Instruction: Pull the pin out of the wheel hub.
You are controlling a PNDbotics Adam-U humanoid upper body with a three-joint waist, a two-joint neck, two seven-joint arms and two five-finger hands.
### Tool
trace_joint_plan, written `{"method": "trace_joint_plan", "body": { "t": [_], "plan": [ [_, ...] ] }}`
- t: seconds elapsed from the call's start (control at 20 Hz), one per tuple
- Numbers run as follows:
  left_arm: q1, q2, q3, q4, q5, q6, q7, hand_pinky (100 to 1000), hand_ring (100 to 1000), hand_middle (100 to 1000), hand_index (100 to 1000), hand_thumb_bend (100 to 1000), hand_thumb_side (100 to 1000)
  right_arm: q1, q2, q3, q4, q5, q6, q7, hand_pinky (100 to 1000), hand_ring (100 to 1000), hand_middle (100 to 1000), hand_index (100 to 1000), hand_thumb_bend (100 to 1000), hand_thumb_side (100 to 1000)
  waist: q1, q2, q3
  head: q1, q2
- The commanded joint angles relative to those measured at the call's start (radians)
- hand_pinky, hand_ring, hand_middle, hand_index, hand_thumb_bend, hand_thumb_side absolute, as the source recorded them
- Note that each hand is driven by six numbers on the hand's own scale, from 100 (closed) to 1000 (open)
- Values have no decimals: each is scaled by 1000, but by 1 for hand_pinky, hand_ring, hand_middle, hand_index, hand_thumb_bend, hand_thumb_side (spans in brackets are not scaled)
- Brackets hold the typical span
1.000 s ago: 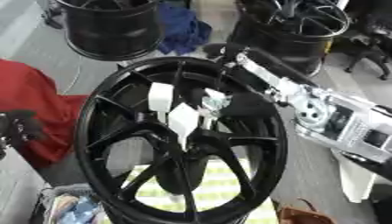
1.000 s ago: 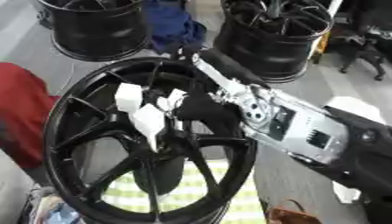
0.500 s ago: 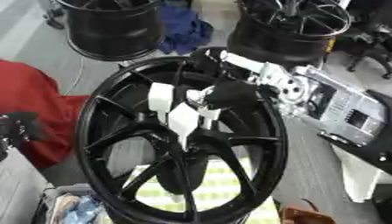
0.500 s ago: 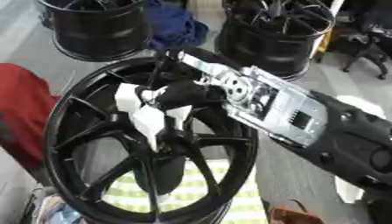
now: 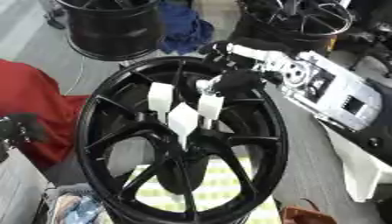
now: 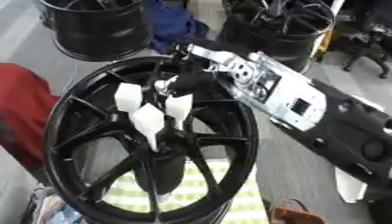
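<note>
Centre of view: black wheel hub (image 5: pixel 183 140), big multi-spoke rim lying roughly flat, slightly tilted, filling most of the frame. Three white cube-like blocks (image 5: pixel 183 118) stand up around its middle, near the spoke junction: one left, one right, one nearer between them.

Right hand (image 5: pixel 239 81) comes in from the far right, over the far edge of the rim, dark fingers spread apart at the top of the right-hand white block, by a small pale piece there. Fingers look open, but blur hides whether they hold anything; the pin itself can't be made out. Silver-and-black forearm (image 6: pixel 268 89) runs back to the right edge.

Left hand (image 5: pixel 19 129): dark shape at the left edge, well apart from the hub; finger state can't be told.

Yellow-green striped mat (image 5: pixel 222 183) shows through the near spokes. Red cloth (image 5: pixel 34 100) left of the rim. Far side: two more black rims (image 5: pixel 115 26), blue cloth (image 5: pixel 183 26) between them.
</note>
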Motion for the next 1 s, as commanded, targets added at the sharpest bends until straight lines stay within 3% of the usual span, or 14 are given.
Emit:
{"method": "trace_joint_plan", "body": {
  "t": [0.05, 0.45, 1.0],
  "plan": [
    [-10, 25, -3, -10, 0, -8, 0, 713, 623, 632, 827, 100, 846, -15, -13, -27, 27, 57, -31, 50, 833, 896, 871, 961, 308, 436, 8, -8, -2, 3, 4],
    [-9, 23, -2, -9, -4, -8, 0, 713, 623, 633, 828, 100, 849, 1, -11, -38, 82, 182, -107, 176, 848, 916, 884, 957, 305, 392, 7, -9, -1, 8, 5],
    [-8, 21, -2, -7, -10, -11, 0, 714, 624, 635, 828, 100, 852, 2, 6, -92, 123, 298, -197, 347, 847, 913, 878, 952, 303, 403, 7, -8, -3, 14, 8]
  ]
}}
